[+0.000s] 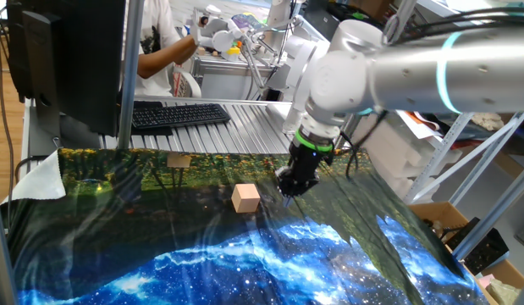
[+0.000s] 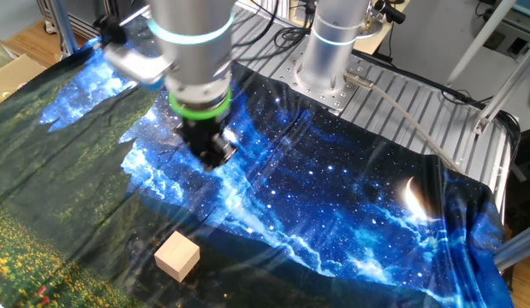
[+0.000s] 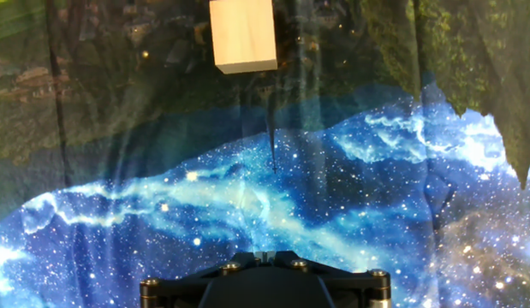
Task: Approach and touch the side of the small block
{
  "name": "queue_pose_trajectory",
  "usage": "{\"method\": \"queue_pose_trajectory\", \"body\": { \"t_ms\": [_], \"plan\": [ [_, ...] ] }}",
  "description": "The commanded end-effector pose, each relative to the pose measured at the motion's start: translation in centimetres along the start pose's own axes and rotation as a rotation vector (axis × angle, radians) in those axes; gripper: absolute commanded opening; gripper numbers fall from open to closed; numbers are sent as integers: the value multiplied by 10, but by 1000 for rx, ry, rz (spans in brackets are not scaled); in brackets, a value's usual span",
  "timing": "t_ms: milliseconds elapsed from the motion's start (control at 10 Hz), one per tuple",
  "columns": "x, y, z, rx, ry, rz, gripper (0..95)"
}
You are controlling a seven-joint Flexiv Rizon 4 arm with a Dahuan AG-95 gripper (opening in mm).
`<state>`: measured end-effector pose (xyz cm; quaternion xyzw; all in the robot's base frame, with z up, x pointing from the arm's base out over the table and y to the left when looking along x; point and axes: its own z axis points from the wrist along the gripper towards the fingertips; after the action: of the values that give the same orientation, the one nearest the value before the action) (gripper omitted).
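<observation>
The small block (image 1: pixel 245 197) is a pale tan cube resting on the dark green part of the printed cloth. It also shows in the other fixed view (image 2: pixel 177 256) and at the top of the hand view (image 3: pixel 242 34). My gripper (image 1: pixel 291 185) is a black tool tip hanging well above the cloth, a short way to the right of the block and not touching it. In the other fixed view the gripper (image 2: pixel 215 154) is well apart from the block. In the hand view only its tip (image 3: pixel 265 255) shows, with the jaws together and nothing between them.
A flatter tan piece (image 1: pixel 179 160) lies at the cloth's far edge. A keyboard (image 1: pixel 179 113) sits on the ribbed metal table (image 1: pixel 245 131) behind it. The arm's silver base (image 2: pixel 331 51) stands at the back. The cloth (image 2: pixel 350 205) is wrinkled.
</observation>
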<state>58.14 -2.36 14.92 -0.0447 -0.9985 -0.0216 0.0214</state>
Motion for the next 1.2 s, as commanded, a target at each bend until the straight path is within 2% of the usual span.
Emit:
{"method": "queue_pose_trajectory", "body": {
  "t_ms": [100, 400, 600, 900, 1200],
  "plan": [
    [-21, -2, 7, 8, -4, -4, 0],
    [-44, -12, 21, 7, -7, -12, 0],
    [-60, -23, 35, 9, -17, -18, 0],
    [-74, -26, 45, 22, -19, -20, 0],
    [-82, -28, 53, 25, -17, -20, 0]
  ]
}}
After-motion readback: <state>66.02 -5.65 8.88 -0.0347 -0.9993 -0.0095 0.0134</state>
